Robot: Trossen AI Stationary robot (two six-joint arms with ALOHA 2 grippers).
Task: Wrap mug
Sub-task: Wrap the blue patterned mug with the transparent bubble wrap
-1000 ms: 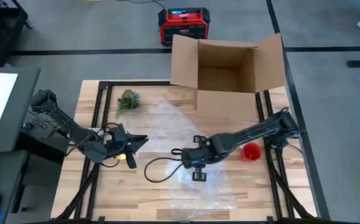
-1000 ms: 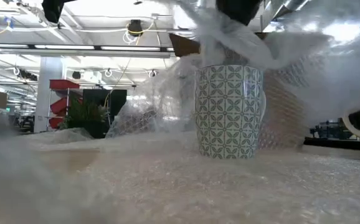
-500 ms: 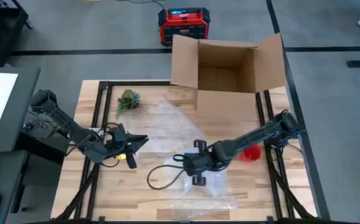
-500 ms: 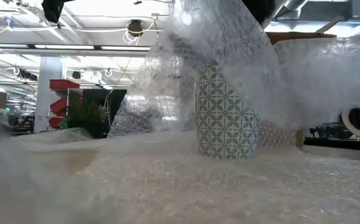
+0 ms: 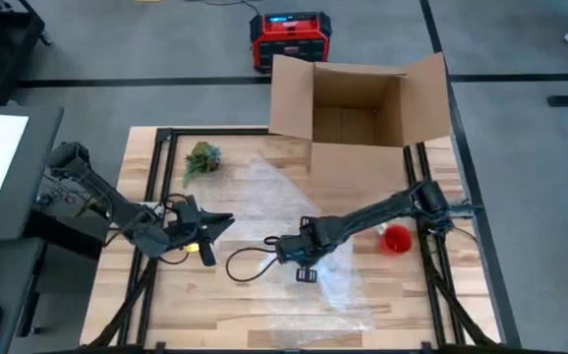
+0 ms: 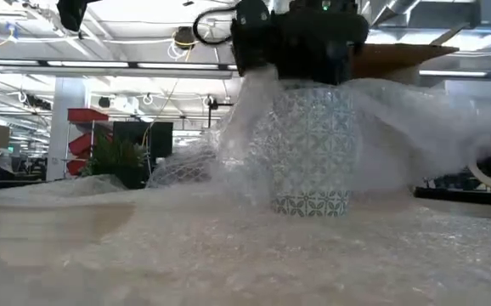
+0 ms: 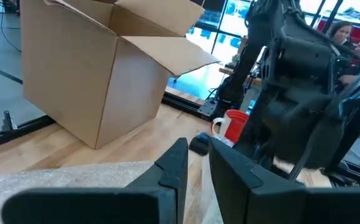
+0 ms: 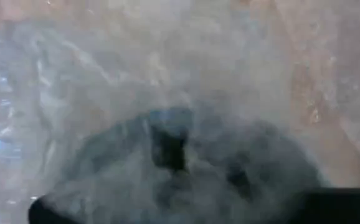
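Observation:
A white mug with a green pattern (image 6: 309,161) stands upright on a sheet of bubble wrap (image 5: 338,285) near the table's middle. The wrap is drawn over the mug and veils all but its base. My right gripper (image 6: 296,51) hangs just above the mug's rim, with the wrap rising into it. In the high view my right gripper (image 5: 292,251) and the wrap hide the mug. My left gripper (image 5: 215,228) hovers over the table's left part, its fingers a narrow gap apart and holding nothing. My right gripper holds the bubble wrap from above, by a bunched part (image 6: 258,85) right over the mug. The gripper's body and the wrap hide the fingers. From the hold the wrap falls slack over the mug's sides and spreads onto the sheet on the table.
An open cardboard box (image 5: 358,98) stands at the table's far edge. A red mug (image 5: 395,239) stands to the right of the wrap, a small green plant (image 5: 202,157) at the far left. A black cable loop (image 5: 250,265) lies beside the right gripper.
My right gripper has carried the lifted wrap over the patterned mug, moving toward the table's left edge and down until it sits just above the rim. The wrap, held high before, is now draped over the mug and covers most of it. The mug has stayed put.

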